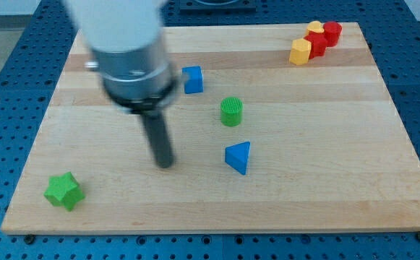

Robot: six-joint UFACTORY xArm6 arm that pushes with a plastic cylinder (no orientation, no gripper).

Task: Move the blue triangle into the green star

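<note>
The blue triangle lies on the wooden board, a little right of centre and low. The green star sits near the board's bottom left corner, far from the triangle. My tip rests on the board between them, about a hundred pixels to the view's left of the blue triangle and not touching it. The rod hangs from a grey cylinder that hides part of the board's upper left.
A green cylinder stands just above the blue triangle. A blue cube lies above and right of the rod. At the top right corner sit a yellow block, a red block, a second yellow block and a second red block.
</note>
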